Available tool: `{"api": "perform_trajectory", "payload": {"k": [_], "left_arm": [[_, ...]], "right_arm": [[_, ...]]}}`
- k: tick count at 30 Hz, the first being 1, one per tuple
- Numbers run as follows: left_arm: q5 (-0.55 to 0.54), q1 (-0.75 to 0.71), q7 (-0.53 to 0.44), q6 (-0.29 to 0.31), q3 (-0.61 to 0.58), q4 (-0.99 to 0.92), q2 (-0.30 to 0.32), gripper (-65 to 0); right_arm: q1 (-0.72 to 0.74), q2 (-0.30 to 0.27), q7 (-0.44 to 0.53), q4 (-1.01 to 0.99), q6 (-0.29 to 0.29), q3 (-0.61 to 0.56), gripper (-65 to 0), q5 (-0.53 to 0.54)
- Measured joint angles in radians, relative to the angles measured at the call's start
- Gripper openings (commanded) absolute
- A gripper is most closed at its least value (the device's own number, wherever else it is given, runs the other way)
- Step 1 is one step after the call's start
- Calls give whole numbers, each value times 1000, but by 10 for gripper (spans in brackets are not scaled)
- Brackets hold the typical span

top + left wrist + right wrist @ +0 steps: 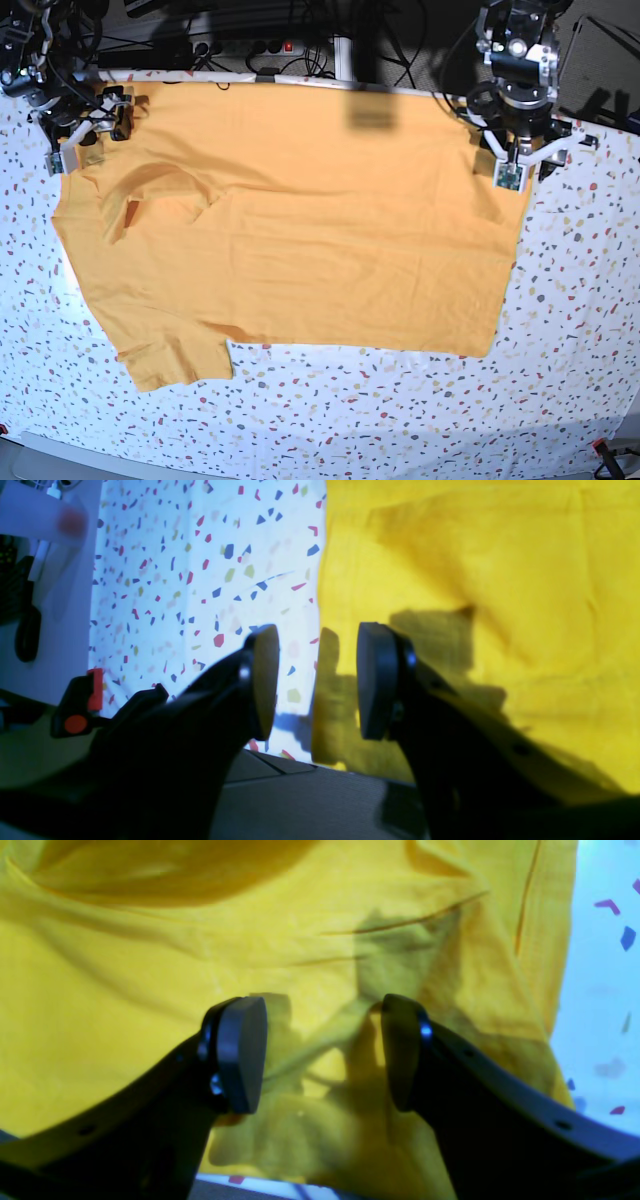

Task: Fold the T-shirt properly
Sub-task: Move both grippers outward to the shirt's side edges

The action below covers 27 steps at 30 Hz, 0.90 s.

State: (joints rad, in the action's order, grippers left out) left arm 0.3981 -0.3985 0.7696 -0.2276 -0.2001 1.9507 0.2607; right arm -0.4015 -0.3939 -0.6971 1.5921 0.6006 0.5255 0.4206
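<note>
T-shirt (300,230): plain mustard-orange from overhead, no print showing on the upper side; reads bright yellow in both wrist views, with darker ochre in the folds and shadows

Tablecloth (560,380): white, scattered all over with small angular flecks in red, blue, navy and olive-yellow, terrazzo style

Left gripper (317,682): black arms; both pad faces look dark grey-black

Right gripper (322,1055): black, pads dark slate grey

Clamp (80,707) at the cloth's edge: black with a red-orange lever and round button

Worktop (300,800) edge in front: dark grey
</note>
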Motion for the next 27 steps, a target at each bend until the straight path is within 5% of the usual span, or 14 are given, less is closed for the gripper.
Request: {"api": "perform_trajectory", "payload": {"k": [6,9,12,20,23,27], "left_arm": [[29,0,-12,3,0,0,0,-405],[157,8,-37,22,0,0,0,-405],[151,52,-38,39,0,0,6,-405],[84,257,-37,55,-1,0,13,-405],[23,359,-38,130,-1,0,13,-405],[-61,488,-97,156,-3,0,19,-405]], "right_arm": [[-1,0,10,0,-2,24,-290,1],[0,0,97,0,-6,46,-290,0],[26,0,158,18,-7,66,-290,-2],[171,0,98,151,-8,80,-289,-2],[231,-2,66,198,-9,81,-290,-3],[272,-53,-39,272,-10,80,-290,70]]}}
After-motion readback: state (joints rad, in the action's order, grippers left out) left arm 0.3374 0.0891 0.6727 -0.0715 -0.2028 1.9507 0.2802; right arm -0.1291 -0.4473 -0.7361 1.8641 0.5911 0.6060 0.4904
